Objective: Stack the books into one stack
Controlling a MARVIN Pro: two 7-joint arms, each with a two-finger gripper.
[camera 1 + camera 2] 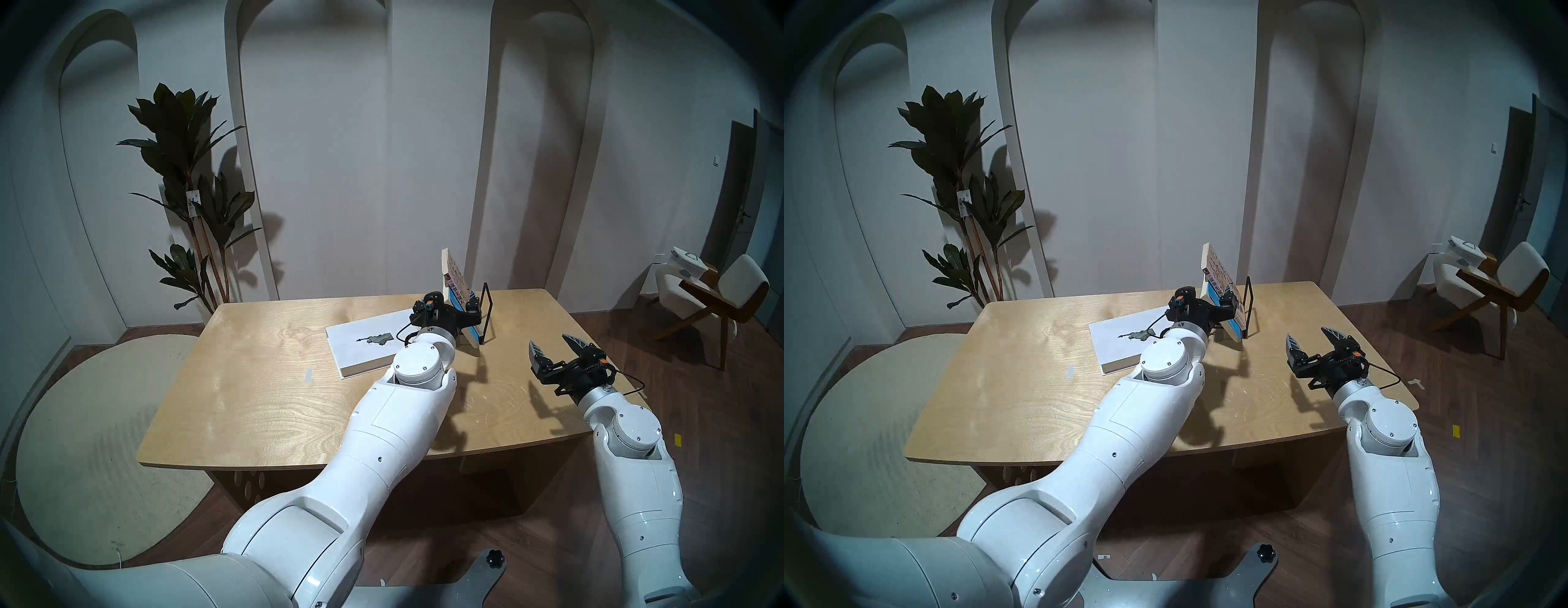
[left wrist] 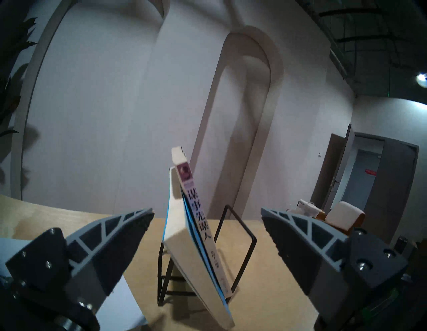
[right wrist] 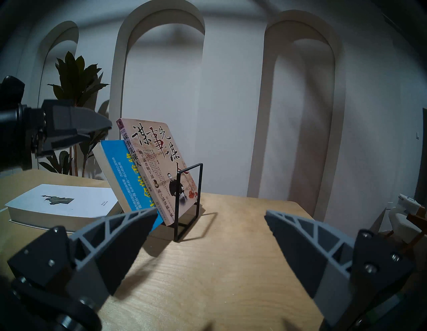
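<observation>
We see left gripper jaws spread, empty, flanking beige-pink paperback and blue-green paperback in rack near surface far edge; closing risks pinching both or toppling rack. Right gripper jaws released.

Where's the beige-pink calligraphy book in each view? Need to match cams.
Head left: beige-pink book, centre-right, far table edge.
Head right, centre, leaning.
Left wrist, centre, spine-on.
Right wrist, centre-left, cover showing.
Shared landmark: black wire rack holding it.

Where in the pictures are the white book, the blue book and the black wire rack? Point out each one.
white book [image 3: 69, 203], right wrist view, on its flat front cover.
blue book [image 3: 120, 166], right wrist view, on its cover, upper part.
black wire rack [image 3: 201, 185], right wrist view, on its upright front bar.
</observation>
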